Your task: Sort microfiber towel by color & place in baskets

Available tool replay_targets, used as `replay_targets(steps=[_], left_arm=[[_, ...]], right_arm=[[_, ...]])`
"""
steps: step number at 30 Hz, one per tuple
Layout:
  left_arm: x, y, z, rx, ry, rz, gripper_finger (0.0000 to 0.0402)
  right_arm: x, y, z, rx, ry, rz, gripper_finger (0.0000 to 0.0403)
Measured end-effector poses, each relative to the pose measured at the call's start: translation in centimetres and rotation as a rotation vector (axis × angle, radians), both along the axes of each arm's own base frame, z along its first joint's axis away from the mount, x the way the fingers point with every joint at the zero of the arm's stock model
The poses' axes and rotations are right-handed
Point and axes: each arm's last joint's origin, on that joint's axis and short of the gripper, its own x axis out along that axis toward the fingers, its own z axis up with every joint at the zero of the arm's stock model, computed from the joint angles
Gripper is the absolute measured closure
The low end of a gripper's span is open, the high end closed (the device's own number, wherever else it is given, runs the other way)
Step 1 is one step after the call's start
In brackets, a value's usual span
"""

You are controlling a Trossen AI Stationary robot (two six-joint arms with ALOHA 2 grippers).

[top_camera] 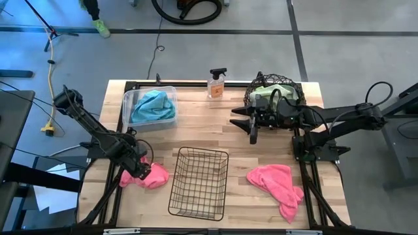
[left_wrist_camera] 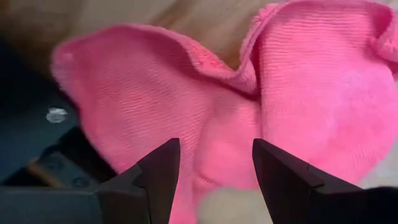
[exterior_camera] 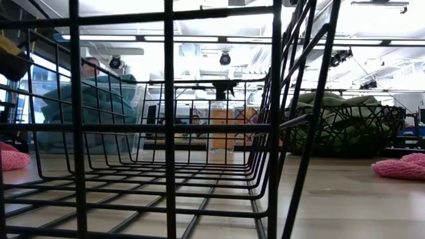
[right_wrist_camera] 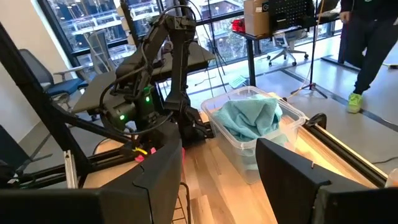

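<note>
Wood table: L gripper released over pink towel; R gripper released, nr round basket.

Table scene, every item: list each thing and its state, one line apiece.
Clear bin: holds a teal towel.
Round wire basket: holds a green towel.
Black grid basket: empty.
Pink towel, left: crumpled on table under left gripper.
Pink towel, right: crumpled, untouched.
Spray bottle: upright.
Left gripper: open over pink towel.
Right gripper: open, holding nothing.
</note>
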Motion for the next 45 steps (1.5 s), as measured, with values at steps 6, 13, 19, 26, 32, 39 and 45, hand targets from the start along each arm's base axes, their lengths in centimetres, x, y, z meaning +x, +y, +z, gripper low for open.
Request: replay_targets(steps=[6,13,19,26,32,39,45], left_arm=[[0.8,-0.7,-1.8,0.017,0.022,0.016,0.0211],[1.7,-1.5,-4.1,0.097,0.109,0.004,0.0211],[2.3,-2.1,-5.2,0.131,0.135,0.002,0.0211],[2.3,-2.0,-4.9,0.105,0.098,-0.029,0.0299],[2.1,-1.9,-3.1,0.034,-0.001,-0.080,0.0388],[1.2,-1.1,3.0,-0.088,-0.195,-0.193,0.0399],[-1.1,1.4,10.3,-0.083,-0.324,-0.159,0.0401]], right_arm=[[0.0,0.0,0.0,0.000,-0.001,0.000,0.0201],[0.0,0.0,0.0,0.000,0.001,0.000,0.0201],[0.0,0.0,-0.1,-0.001,0.008,0.000,0.0201],[0.0,0.0,-0.4,-0.003,0.036,0.000,0.0201],[-0.1,0.0,-0.7,-0.006,0.070,0.006,0.0201],[-0.1,0.0,-0.7,-0.004,0.069,0.012,0.0201],[-0.1,0.0,-0.6,-0.012,0.068,0.013,0.0201]])
